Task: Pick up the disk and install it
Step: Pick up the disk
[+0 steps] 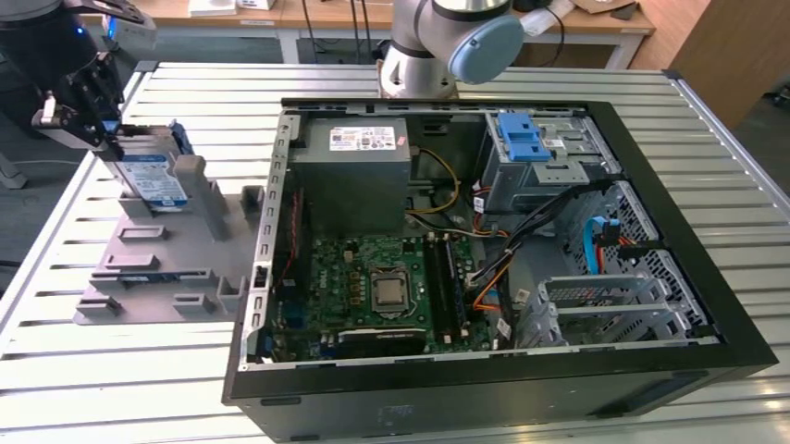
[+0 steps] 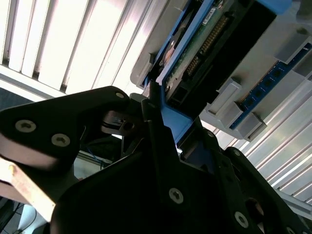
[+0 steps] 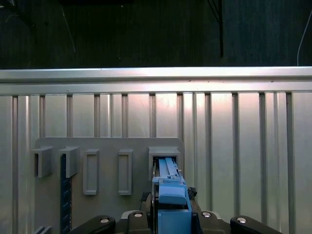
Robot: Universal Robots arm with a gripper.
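Watching the exterior view, I have the gripper at the upper left of the frame, clenched on the disk, which stands upright on its edge at the far end of the grey holder plate. I cannot tell whether its lower edge sits in the plate's slot or just above it. In the second wrist view the black fingers pinch the blue carrier from both sides, and the disk shows its green circuit board face. In the first wrist view the blue carrier of the disk runs out toward 1 of the rectangular slots in the holder plate. The open computer case fills the centre and right of the exterior view on the slatted metal table, with the blue latch and drive cage at its upper right, well apart from the disk.
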